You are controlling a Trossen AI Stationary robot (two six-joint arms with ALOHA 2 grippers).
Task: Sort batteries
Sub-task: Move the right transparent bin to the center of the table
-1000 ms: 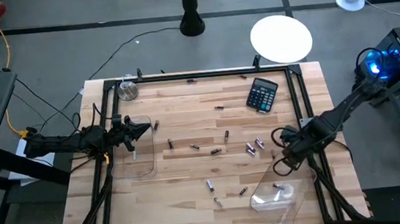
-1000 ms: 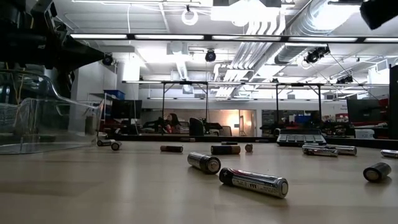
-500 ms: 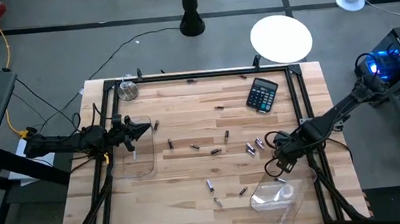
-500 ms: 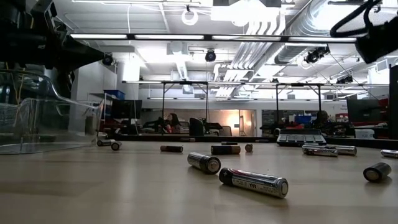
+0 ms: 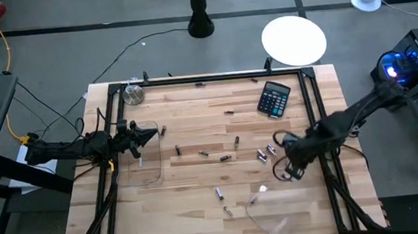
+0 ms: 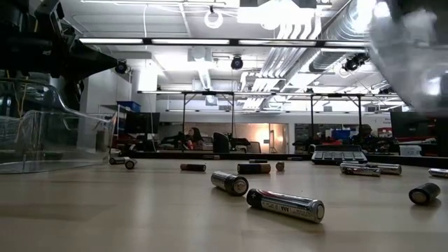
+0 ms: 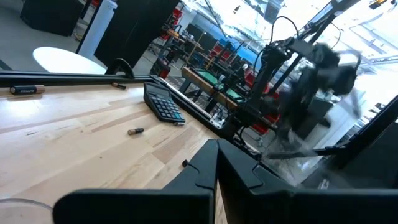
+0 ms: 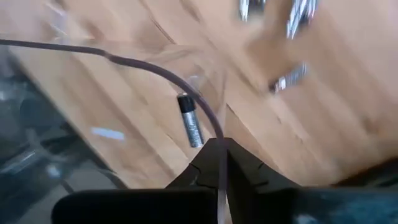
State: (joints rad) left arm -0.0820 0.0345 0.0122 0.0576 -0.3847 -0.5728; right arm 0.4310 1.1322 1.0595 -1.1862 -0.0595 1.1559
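The nearest battery (image 6: 285, 205) bears small print too fine to read. The right pincer (image 8: 217, 163) is pinching the rim of a clear tray (image 5: 274, 217) near the surface's (image 5: 200, 187) front edge, batteries (image 5: 265, 153) scattered beside it. The left pincer (image 7: 217, 168), pressed together, hovers over another tray (image 5: 141, 166).

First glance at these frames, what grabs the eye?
The right pincer gripping the clear tray by its rim near the table's front right, one battery inside. Loose batteries dot the wooden table; the left pincer waits over the left tray.
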